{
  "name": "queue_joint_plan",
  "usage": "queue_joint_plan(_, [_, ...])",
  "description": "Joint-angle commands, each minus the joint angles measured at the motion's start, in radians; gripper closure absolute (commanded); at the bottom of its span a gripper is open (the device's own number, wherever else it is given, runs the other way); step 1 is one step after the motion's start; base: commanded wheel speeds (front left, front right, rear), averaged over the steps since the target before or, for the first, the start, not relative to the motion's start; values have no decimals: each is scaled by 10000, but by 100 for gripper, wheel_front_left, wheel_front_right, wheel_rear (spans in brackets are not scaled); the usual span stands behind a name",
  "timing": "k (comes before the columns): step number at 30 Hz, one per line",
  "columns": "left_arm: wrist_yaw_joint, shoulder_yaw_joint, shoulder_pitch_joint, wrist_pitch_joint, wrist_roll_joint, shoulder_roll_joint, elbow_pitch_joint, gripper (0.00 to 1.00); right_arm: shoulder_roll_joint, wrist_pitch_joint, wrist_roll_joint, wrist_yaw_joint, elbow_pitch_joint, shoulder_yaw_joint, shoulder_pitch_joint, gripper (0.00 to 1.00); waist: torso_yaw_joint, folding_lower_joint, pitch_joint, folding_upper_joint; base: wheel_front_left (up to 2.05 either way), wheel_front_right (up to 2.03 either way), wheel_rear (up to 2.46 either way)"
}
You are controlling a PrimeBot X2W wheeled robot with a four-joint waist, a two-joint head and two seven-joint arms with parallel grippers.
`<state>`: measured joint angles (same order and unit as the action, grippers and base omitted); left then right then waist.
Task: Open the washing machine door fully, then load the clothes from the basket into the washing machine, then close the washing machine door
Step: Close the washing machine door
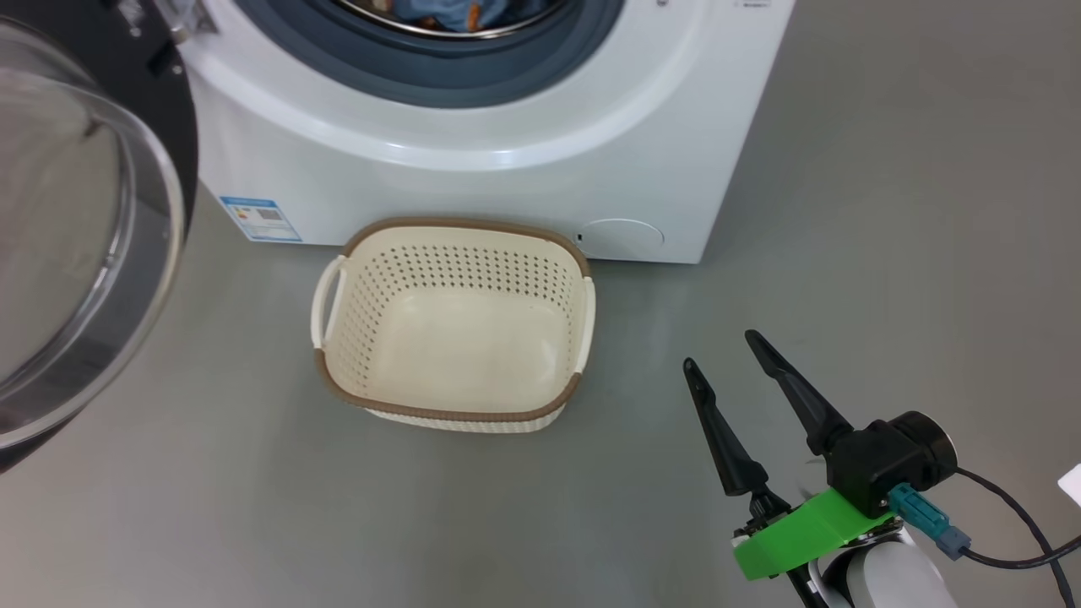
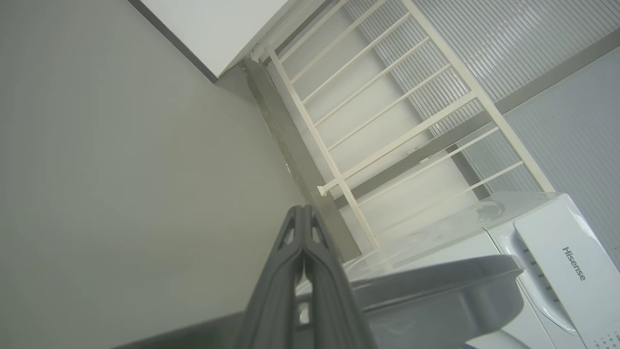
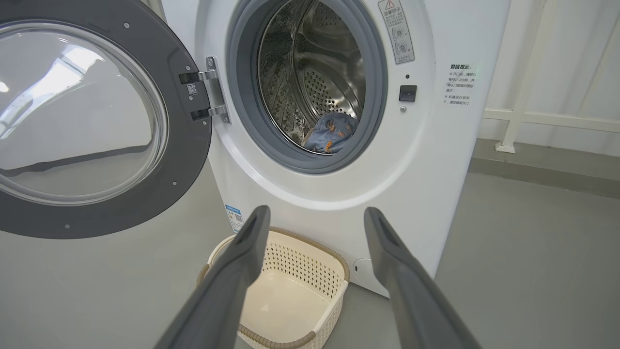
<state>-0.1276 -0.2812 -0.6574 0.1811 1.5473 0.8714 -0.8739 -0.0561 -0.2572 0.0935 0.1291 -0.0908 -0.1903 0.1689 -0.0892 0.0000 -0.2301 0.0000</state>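
The right gripper holds its jaws wide apart, with nothing between them. Just beyond and below the jaw tips sits the basket on the grey floor. Its far rim is close against the washing machine, though I cannot tell whether they touch. Higher than the jaws and further back, the clothes, blue with orange print, lie low in the steel drum. Left of the jaws, the washing machine door hangs swung out on its hinge.

The right wrist view looks deep into the drum. The head view looks down instead and shows the basket's whole bare bottom.

A warning sticker with a red triangle sits up and right of the drum mouth. The lines of Chinese print below it are too small to read. The blue label sticker is low on the front, its text unreadable.

The left gripper has its jaws pressed together on nothing. Beyond them is a white railing against a pale wall. Down and right of the jaws, the washer's top carries the lettering "Hisense".
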Motion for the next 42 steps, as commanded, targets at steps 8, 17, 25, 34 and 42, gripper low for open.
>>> queue_joint_plan(8, [-30, -83, -539, 636, 102, 1206, -638, 100, 59, -46, -82, 16, 434, -215, -20, 0, 288, 0, -194, 0, 0, 0, 0])
queue_joint_plan(17, [-30, 371, -412, 2820, 377, 1129, -991, 100, 59, -46, 42, 16, 368, -144, -92, 0, 282, 0, 67, 0, 0, 0, 0])
queue_joint_plan(25, [-30, 538, -11, 4918, 817, 916, -606, 100, 59, -46, 208, 16, 196, -125, -75, 0, 130, 0, 475, 0, 0, 0, 0])
queue_joint_plan(34, [-30, 475, 251, 6827, 1461, 285, -76, 100, 59, -46, 725, 16, -32, -144, -104, 0, 69, 0, 1099, 0, 0, 0, 0])
queue_joint_plan(42, [-30, 569, 766, 7442, 1597, -378, 726, 100, 59, -46, 1154, 16, -166, -9, -241, 0, 105, 0, 1669, 0, 0, 0, 0])
